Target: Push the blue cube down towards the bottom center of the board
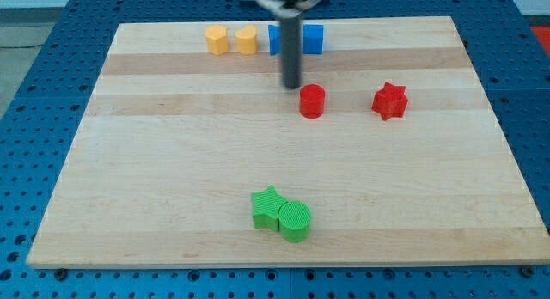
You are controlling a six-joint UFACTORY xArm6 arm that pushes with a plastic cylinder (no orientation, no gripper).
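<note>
Item one: the pale wooden desk [172, 187], set on a blue perforated base [34, 76].

Item two, your target: the blue plastic cube [314, 39], at the view's top edge of the desk, just right of centre. A second blue piece [275, 39] sits beside it on the view's left; the rod hides the join, so you cannot tell whether they are one block or two.

Item three: my tip [292, 86], the lower end of the straight dark rod. This tool has no jaws to spread or pinch; it only pushes. It stands below the blue cube, just up-left of the red cylinder [312, 101].

Others: two yellow blocks [217, 39] [247, 40] left of the blue; a red star [389, 100] at the view's right; a green star [267, 208] touching a green cylinder [295, 220] near bottom centre.

Handling advice: you are likely on the wrong side. Bring my tip round above the cube, then push straight down, steering left of the red cylinder and stopping short of the green pair.
</note>
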